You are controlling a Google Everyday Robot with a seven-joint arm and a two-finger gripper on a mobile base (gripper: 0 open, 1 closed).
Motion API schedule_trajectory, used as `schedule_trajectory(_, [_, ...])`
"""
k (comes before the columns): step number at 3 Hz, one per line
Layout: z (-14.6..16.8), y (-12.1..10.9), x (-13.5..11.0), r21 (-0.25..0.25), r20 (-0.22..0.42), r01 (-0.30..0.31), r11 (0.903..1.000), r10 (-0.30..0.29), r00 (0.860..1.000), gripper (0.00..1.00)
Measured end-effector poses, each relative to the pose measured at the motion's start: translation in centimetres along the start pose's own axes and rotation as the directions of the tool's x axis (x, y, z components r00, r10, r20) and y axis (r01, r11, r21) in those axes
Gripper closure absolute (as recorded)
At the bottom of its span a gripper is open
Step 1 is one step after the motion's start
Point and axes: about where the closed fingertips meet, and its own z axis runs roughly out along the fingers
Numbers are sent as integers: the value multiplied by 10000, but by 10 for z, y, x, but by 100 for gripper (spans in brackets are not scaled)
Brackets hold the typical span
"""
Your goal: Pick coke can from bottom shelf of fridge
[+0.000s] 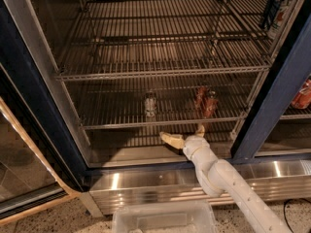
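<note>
Two alike red coke cans (204, 101) stand side by side on the bottom shelf (116, 124), a wire rack with a front rail, right of middle. The fridge (270, 106) has a dark blue frame and several wire racks. My gripper (185, 134) is open and empty, one finger (171, 140) pointing left and the other (200, 129) pointing up. It sits just under the shelf's front rail, below and slightly left of the red cans, not touching them. My white arm (228, 183) reaches in from the lower right.
A pale silvery can (150, 103) stands on the same rack, left of the red cans. A dark can (273, 8) is on the top right rack. Red packaging (303, 94) shows beyond the blue post. The stainless base strip (146, 183) and a clear plastic bin (163, 220) lie below. The glass door (19, 164) is open at left.
</note>
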Motion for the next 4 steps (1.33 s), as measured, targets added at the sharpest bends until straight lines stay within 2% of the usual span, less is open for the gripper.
schedule_trajectory(1, [14, -31, -14, 997, 818, 84, 9950, -166, 9965, 0])
schedule_trajectory(2, [30, -63, -30, 2210, 1466, 511, 9739, -850, 9855, 0])
schedule_trajectory(3, [35, -87, -40, 3159, 1415, 1219, 9409, -1737, 9746, 0])
schedule_trajectory(4, [35, -87, -40, 3159, 1415, 1219, 9409, -1737, 9746, 0])
